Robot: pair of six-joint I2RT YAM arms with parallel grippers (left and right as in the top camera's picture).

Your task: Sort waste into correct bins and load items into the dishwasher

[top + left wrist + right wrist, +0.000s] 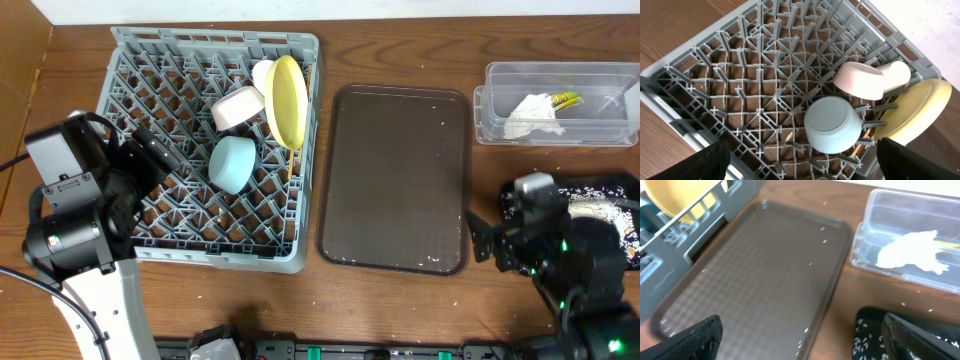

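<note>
The grey dishwasher rack point(215, 38) holds the upright yellow plate point(288, 100), the light-blue bowl point(832, 125), the pinkish-white bowl point(860, 80) and the cream cup point(895, 75). Thin chopsticks point(865, 142) show under the pegs beside the plate. My left gripper point(805, 170) hangs open over the rack's left edge, holding nothing. The white napkin point(910, 252) and the wrapper point(565, 99) lie in the clear tub point(495, 110). Pale crumbs point(595, 208) lie in the black bin point(630, 190). My right gripper point(800, 347) is open and empty over the gap between tray and black bin.
The dark brown serving tray point(395, 170) lies between the rack and the bins, with a few pale specks on it. A few crumbs dot the wooden table point(880, 292) near the tub.
</note>
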